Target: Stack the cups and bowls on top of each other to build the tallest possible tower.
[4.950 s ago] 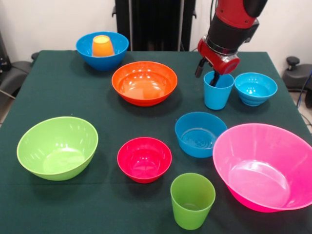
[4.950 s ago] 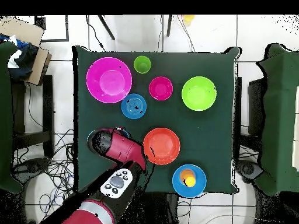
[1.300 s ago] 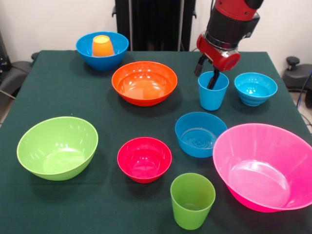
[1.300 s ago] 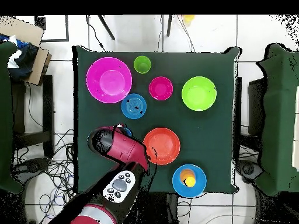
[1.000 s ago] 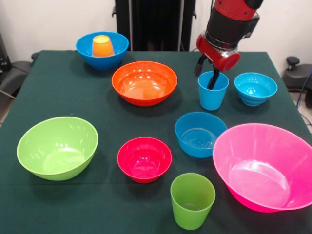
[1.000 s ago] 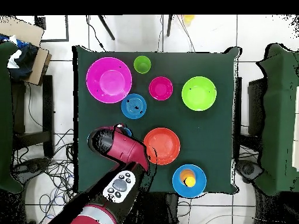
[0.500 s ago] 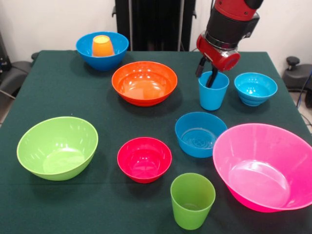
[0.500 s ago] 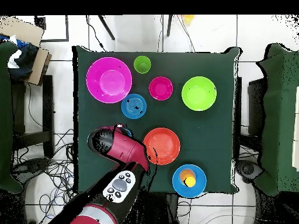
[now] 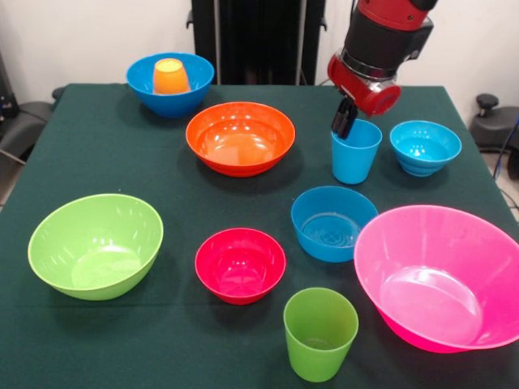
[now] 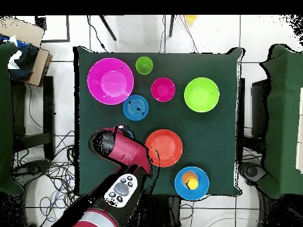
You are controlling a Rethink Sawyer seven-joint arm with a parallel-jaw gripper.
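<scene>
The pincer [image 9: 344, 121] is hanging at the rim of the light blue cup [image 9: 354, 151], and its dark tips are looking pressed close together at the cup's near-left edge, so it is probably pinching the cup's wall, though the tips are small and it is hard to be sure. A moment ago one tip was sitting down inside the cup and one outside, spread apart; now they are bunched up and a little higher, and the cup is standing a bit farther from the small turquoise bowl [image 9: 425, 147] than it was earlier. That is telling us the arm is getting ready to lift the cup, which is the first real step of building the tower. The cup is standing upright on the green desk [image 9: 97, 154], just beside the small turquoise bowl and behind the medium blue bowl [image 9: 332, 223]. The orange cup [image 9: 170, 76] is sitting upside down inside the large blue bowl [image 9: 170, 85] at the far corner. The wide orange bowl [image 9: 240, 137], the lime green bowl [image 9: 96, 245], the small red bowl [image 9: 240, 264], the green cup [image 9: 320, 333] and the big pink bowl [image 9: 442, 277] are all sitting apart, so almost nothing is stacked yet. From above, the red arm [image 10: 121, 151] is hiding the blue cup
</scene>
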